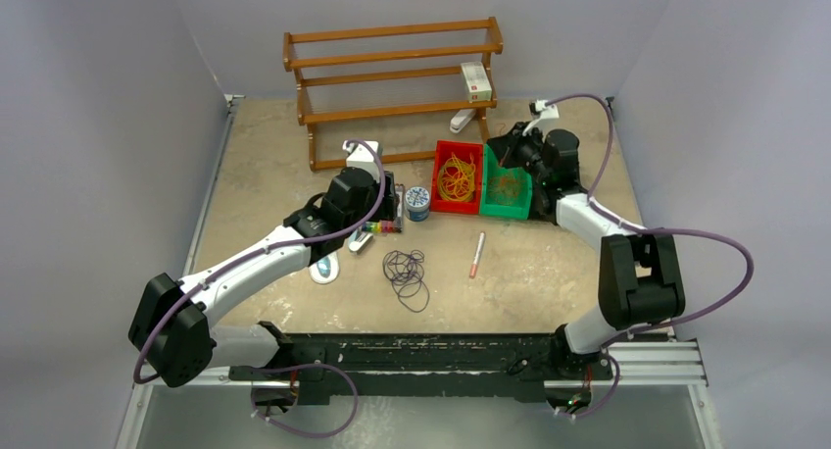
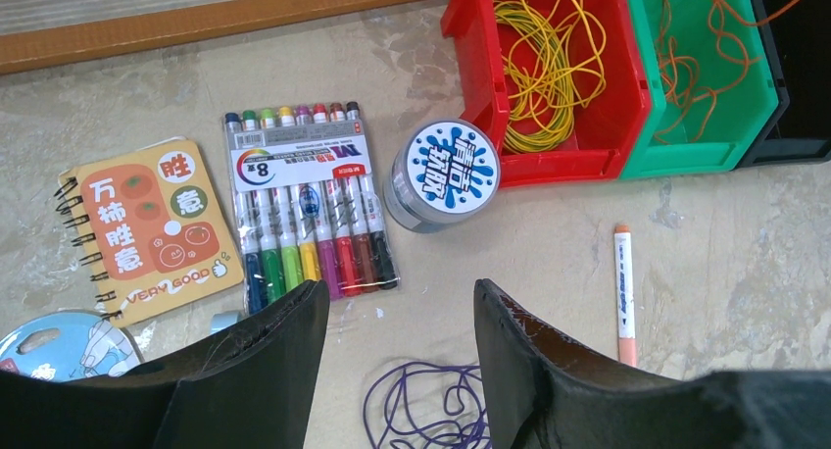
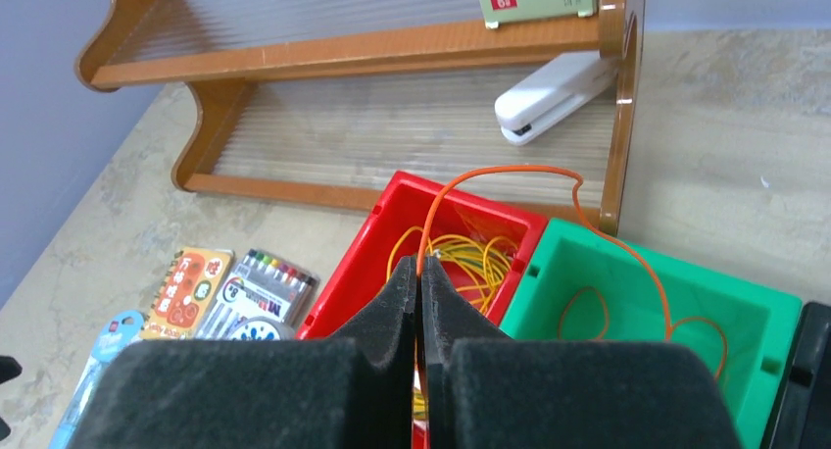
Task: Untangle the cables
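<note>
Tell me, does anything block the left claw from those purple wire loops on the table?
Nothing visible does. The left gripper is open, and its wrist view shows the purple loops lying bare between its fingers. The marker pack, round tin and pen lie farther off.

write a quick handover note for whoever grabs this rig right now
Right gripper: shut on an orange cable loop, held up in the air. The loop arcs over toward the green bin.
Left gripper: open and empty, hovering above the marker pack, behind the purple cables, which lie on the table.
Done: yellow cables lie in the red bin, and some orange cables lie in the green bin.
Left: release the held orange cable loop, probably into the green bin. The purple cables are not yet separated or binned.
</note>
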Robot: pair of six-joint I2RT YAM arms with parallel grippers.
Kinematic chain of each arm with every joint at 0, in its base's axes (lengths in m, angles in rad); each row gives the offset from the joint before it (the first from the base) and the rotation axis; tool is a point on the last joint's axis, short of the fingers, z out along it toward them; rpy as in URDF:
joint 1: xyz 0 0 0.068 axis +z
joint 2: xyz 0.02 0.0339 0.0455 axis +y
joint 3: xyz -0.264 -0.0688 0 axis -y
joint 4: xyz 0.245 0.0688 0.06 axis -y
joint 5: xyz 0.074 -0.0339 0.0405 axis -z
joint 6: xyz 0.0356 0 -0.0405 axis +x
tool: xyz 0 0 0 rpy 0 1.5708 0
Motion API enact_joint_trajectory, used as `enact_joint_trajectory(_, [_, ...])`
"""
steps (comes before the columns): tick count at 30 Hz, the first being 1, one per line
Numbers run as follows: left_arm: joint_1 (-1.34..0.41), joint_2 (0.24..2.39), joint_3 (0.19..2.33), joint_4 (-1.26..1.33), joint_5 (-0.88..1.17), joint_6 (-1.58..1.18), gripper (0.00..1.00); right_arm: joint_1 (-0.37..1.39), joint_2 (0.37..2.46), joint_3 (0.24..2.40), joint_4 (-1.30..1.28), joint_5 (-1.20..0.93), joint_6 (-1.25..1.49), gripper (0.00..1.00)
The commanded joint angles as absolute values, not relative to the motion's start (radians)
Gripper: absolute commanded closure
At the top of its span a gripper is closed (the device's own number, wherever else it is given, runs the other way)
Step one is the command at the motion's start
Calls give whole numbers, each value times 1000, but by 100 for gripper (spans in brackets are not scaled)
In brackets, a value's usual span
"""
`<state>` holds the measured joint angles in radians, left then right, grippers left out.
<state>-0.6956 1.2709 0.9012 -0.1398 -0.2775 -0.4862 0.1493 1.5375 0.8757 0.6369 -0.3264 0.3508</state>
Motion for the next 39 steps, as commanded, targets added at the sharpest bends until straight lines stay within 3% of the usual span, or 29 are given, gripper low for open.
enact_joint_trajectory(1, [-691, 1242, 909, -119, -294, -474, 45, 144, 1555, 941, 709, -338, 336, 100])
enact_joint_trajectory(15, [-691, 1246, 909, -118, -290, -476, 45, 137, 1596, 842, 736, -320, 303, 100])
enact_joint_trajectory(24, [-691, 1257, 914, -117, -285, -475, 45, 137, 1561, 800, 611, -187, 313, 100])
enact_joint_trajectory(39, [-691, 1254, 905, -118, -284, -480, 45, 137, 1678, 915, 468, -99, 268, 98])
